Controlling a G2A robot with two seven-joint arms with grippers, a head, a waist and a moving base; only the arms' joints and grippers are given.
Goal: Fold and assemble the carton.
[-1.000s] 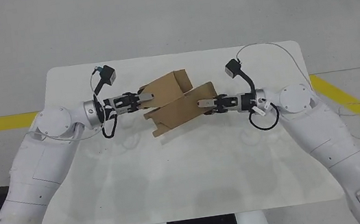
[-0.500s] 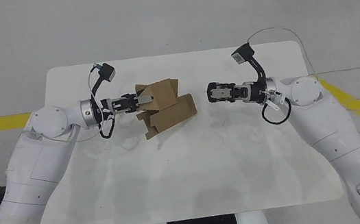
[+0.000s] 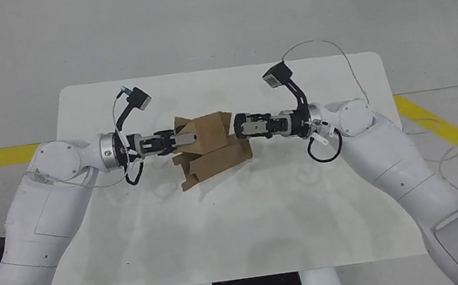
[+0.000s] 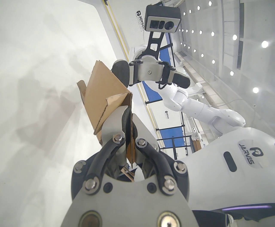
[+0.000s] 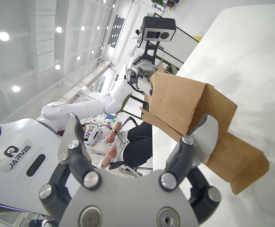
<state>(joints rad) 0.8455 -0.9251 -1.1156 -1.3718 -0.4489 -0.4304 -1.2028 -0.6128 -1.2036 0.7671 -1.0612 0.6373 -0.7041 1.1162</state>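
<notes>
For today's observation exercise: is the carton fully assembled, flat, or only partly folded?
Partly folded. The carton has panels raised at angles, flaps sticking out loose; the left gripper pinches one panel, the right gripper is open.

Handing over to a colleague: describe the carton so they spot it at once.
Over the white table, find the left gripper, shut on a cardboard edge, and the open right gripper facing it. Between them is the carton: half-folded cardboard with splayed flaps, the only brown thing there.
</notes>
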